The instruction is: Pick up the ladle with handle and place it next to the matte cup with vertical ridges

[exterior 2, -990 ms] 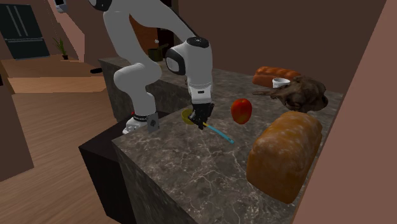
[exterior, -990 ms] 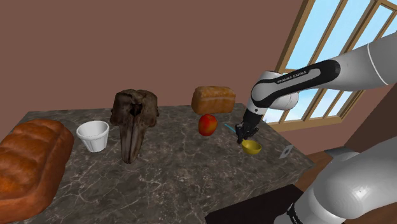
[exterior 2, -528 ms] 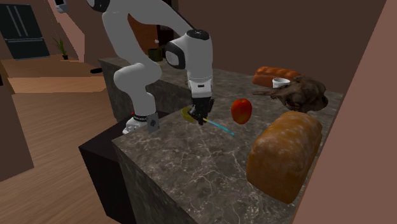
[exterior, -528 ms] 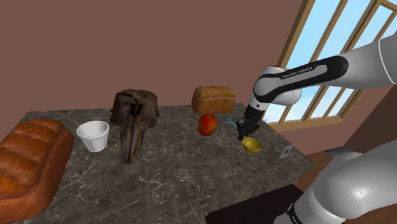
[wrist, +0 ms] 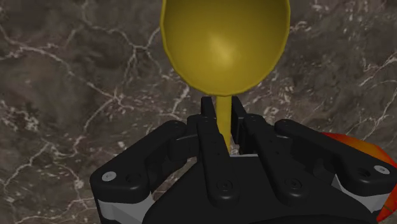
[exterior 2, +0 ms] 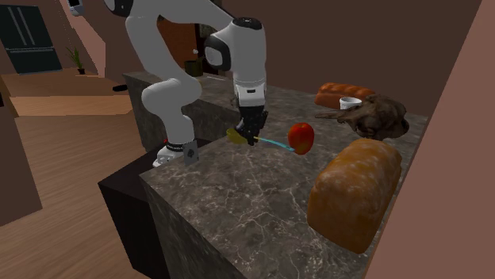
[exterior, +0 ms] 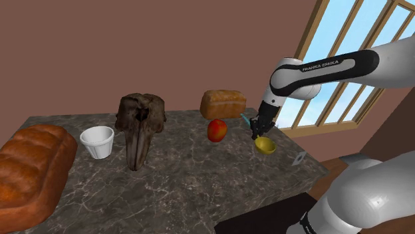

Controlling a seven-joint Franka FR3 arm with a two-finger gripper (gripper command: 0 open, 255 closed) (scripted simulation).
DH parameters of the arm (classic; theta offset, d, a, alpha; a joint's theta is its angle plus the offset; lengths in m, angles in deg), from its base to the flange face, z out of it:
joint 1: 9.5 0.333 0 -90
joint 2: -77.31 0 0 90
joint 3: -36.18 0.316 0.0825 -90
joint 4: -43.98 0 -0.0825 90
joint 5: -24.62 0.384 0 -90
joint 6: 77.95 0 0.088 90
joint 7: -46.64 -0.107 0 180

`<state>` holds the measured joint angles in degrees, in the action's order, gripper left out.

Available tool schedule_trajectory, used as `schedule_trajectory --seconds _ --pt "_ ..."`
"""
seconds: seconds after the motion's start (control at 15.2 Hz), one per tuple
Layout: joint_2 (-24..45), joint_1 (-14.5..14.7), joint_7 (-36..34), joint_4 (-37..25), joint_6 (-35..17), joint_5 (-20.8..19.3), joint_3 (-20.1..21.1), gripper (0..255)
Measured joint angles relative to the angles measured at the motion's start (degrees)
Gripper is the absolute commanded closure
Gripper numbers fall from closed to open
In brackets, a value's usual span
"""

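The ladle has a yellow bowl and a thin light-blue handle. My gripper is shut on its stem just behind the bowl, and the ladle hangs above the dark marble counter. The white ridged cup stands far off toward the shoulder view's left, also small at the back in the second exterior view. A red apple sits close to the ladle's handle end.
A dark brown sculpture lies between the cup and the apple. One bread loaf rests at the counter's back, a bigger one at the shoulder view's left edge. A window is behind the arm.
My gripper has risen with the ladle clasped in it, lifting the bowl off the counter. The handle now points toward the apple. Nothing else moved.
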<state>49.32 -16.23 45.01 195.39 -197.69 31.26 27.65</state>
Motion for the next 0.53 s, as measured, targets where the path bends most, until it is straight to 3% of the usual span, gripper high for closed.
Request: schedule_trajectory --seconds 0.53 --pt "-3.01 -0.26 -1.28 -4.22 7.14 -0.57 0.41 255"
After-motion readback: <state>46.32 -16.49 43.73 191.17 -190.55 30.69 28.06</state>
